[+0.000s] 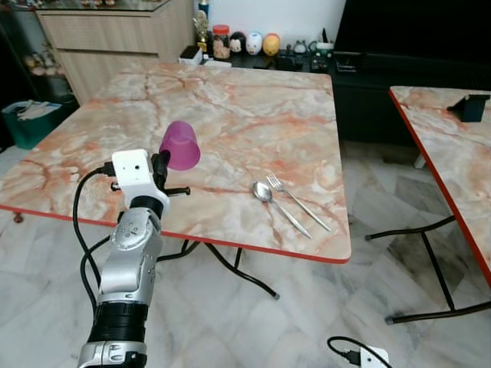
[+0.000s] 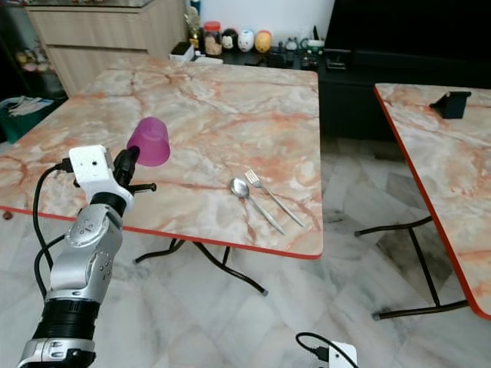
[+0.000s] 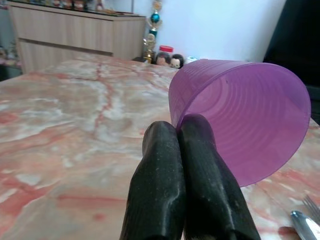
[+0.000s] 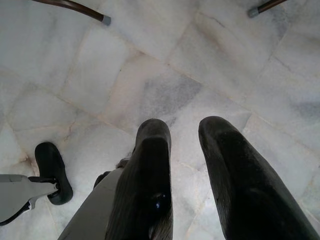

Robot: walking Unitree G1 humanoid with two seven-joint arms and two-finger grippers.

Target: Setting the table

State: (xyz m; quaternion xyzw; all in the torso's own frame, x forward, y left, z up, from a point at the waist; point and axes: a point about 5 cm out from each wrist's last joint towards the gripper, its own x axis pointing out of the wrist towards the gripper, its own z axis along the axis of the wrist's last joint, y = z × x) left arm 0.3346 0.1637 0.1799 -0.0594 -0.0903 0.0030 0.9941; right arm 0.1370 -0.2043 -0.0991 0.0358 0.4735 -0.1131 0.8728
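Fingers (image 3: 200, 165) of the left gripper (image 1: 161, 165) pinch the rim of the purple cup (image 1: 180, 146), tilted above the worktop (image 1: 230, 100) left of centre (presumably bound beside the spoon (image 1: 280, 203) and fork (image 1: 299, 201)), while the right gripper (image 4: 190, 170) hangs idle, fingers spread, over the floor.

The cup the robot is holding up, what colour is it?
The cup is translucent purple, held by the left gripper; the left wrist view shows it best.

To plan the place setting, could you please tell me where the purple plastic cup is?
The purple plastic cup is held tilted in the left hand above the marble table, left of the metal spoon.
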